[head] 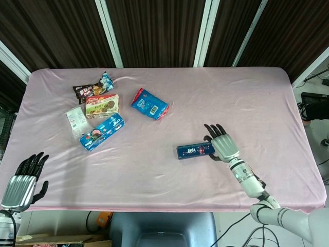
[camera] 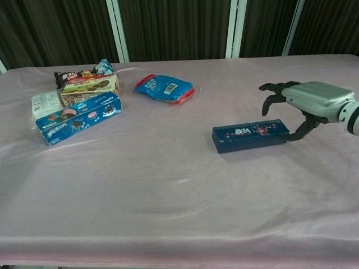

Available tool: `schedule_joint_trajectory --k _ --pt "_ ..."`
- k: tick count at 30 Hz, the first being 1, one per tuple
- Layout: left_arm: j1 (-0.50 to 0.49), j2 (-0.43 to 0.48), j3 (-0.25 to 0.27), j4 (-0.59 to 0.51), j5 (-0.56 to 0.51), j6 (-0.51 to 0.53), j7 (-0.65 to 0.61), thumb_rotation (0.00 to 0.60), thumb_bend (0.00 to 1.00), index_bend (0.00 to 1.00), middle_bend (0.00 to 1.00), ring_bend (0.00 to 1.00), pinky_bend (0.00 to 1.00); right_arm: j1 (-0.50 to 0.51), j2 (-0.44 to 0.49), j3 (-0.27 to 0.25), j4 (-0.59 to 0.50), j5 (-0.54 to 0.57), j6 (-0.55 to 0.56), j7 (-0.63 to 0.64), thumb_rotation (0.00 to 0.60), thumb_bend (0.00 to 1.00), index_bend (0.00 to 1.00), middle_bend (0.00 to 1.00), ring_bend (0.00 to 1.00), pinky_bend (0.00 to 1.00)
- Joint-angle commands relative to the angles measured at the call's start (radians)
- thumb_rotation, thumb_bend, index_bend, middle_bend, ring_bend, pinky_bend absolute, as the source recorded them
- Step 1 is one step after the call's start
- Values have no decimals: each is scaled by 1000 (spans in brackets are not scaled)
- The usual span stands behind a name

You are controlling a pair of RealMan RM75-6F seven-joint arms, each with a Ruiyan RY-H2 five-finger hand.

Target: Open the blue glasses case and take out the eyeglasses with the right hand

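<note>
- The fingers (camera: 273, 95) of the right hand (head: 224, 144) (camera: 314, 100) are apart and curved downward, holding nothing; they hang over the right end of the blue glasses case (head: 195, 150) (camera: 251, 135), with the thumb reaching down at that end (whether it touches, I cannot tell).
- The left hand (head: 21, 181) is over the near left corner of the desk (head: 169, 180), fingers spread and empty; only the head view shows it.
- The blue glasses case lies flat and shut on the pink cloth, right of the middle of the desk.
- Farther back and to the left lies a blue biscuit box (head: 102, 131) (camera: 78, 119), beside a white packet (head: 76, 121) (camera: 44, 102) and a beige biscuit box (head: 102, 105) (camera: 90, 89).
- Farther still are a blue snack bag (head: 149, 103) (camera: 164, 88) and a dark wrapper (head: 93, 87) (camera: 83, 73).
</note>
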State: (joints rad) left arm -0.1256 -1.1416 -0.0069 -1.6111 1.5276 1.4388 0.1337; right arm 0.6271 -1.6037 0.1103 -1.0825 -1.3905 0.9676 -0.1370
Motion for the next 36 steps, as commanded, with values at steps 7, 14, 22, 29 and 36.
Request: schedule_joint_trajectory --k 7,14,22,29,36 --pt "10 -15 -20 2 -30 22 32 600 442 0 27 23 134 1 -3 -5 7 8 -8 -18 600 477 478 0 0 0" --pt "9 -15 -18 2 -28 18 37 600 440 0 28 23 134 5 -3 -4 4 24 -23 -39 600 495 497 0 0 0" --pt "10 -10 -14 2 -21 19 23 600 441 0 27 23 135 8 2 2 -10 38 -26 -62 600 586 533 0 0 0" --pt "9 -6 -9 4 -12 16 11 600 443 0 26 23 136 15 12 6 -32 59 -42 -99 600 701 558 0 0 0" --pt "7 -9 -11 5 -19 10 19 600 443 0 26 23 137 52 -8 59 -23 115 -67 -139 600 703 559 0 0 0"
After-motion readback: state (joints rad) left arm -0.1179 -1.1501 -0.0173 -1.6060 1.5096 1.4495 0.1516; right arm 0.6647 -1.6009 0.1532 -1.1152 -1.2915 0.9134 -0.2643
